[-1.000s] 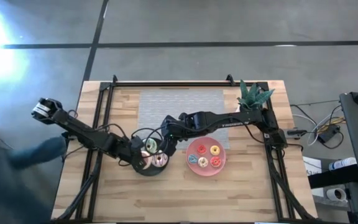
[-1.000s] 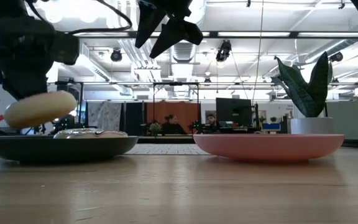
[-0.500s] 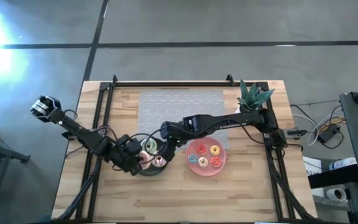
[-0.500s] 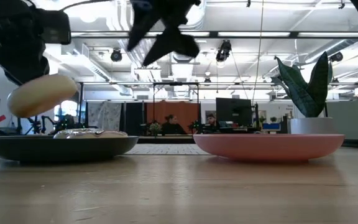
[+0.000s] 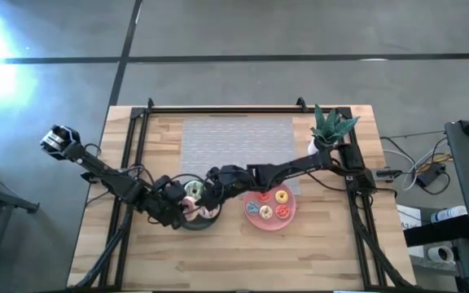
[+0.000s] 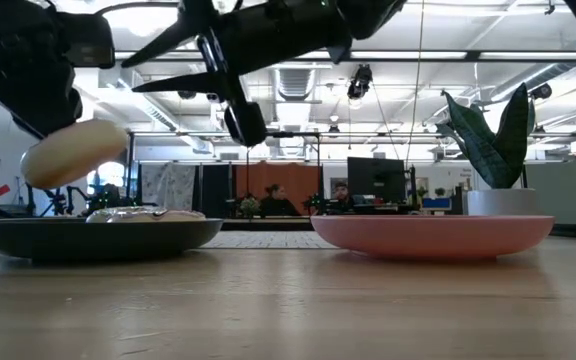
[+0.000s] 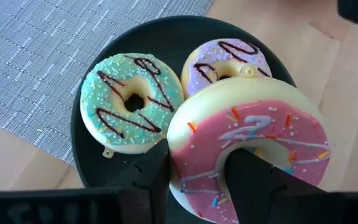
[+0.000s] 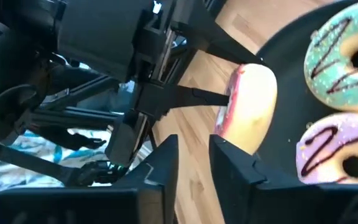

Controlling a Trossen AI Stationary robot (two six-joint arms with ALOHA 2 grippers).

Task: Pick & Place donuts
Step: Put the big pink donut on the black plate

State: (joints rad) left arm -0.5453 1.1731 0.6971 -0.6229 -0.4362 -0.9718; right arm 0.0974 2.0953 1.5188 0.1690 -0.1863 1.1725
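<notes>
My left gripper (image 7: 204, 168) is shut on the pink sprinkled donut (image 7: 247, 130) and holds it above the black plate (image 7: 86, 168). The green drizzled donut (image 7: 132, 102) and a pale lilac drizzled one (image 7: 225, 59) lie flat on that plate. My right gripper (image 8: 193, 146) is nearly shut, still closing, and hovers close by, over the plate's far right side (image 5: 206, 199), fingers pointing at the held donut (image 8: 250, 106) without touching it. Several small orange, yellow and red donuts (image 5: 271, 203) lie on the pink plate (image 5: 255, 224). My left gripper has the pink donut by one side of its ring (image 7: 197, 155). One finger (image 7: 250, 177) stands in the hole and the other (image 7: 157, 177) outside the rim. The donut is lifted clear of the black plate (image 6: 93, 238) and tilted, seen nearly edge-on (image 6: 73, 152) in the low view.
The black plate (image 5: 195, 224) and pink plate sit side by side mid-table, near a grey mat (image 5: 238, 142) toward the far edge. A potted plant (image 5: 330, 124) stands at the far right corner. Both arms crowd over the black plate; bare wood lies along the near edge.
My left gripper has lifted the pink donut a little higher off the black plate and drawn slightly toward the table's left and near side. My right gripper has moved left and down toward the black plate and tipped from pointing down to nearly level, facing the held donut.
</notes>
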